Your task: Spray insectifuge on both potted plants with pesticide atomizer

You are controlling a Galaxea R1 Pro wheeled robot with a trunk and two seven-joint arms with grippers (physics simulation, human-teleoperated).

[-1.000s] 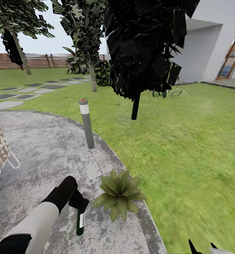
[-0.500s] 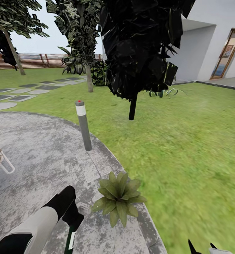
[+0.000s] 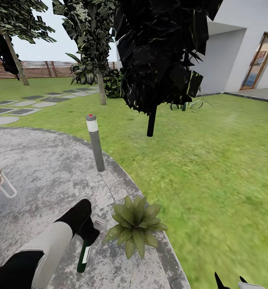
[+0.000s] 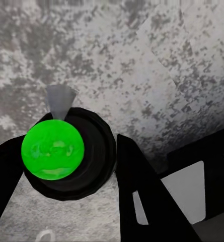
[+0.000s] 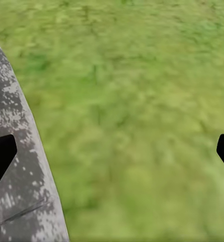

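Pesticide atomizer (image 3: 83,255) dark green, white label; potted plant (image 3: 136,224) olive-green; patio (image 3: 41,168) mottled grey; lawn (image 3: 214,160) green.

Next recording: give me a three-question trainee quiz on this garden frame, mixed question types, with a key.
1. True or false: the left gripper holds the pesticide atomizer.
2. The potted plant near the atomizer stands on: A) lawn B) paved patio C) stepping stones.
3. Fill in: the right gripper hangs with its fingers ____ over the patio edge and grass.

Key: 1 true; 2 B; 3 open.
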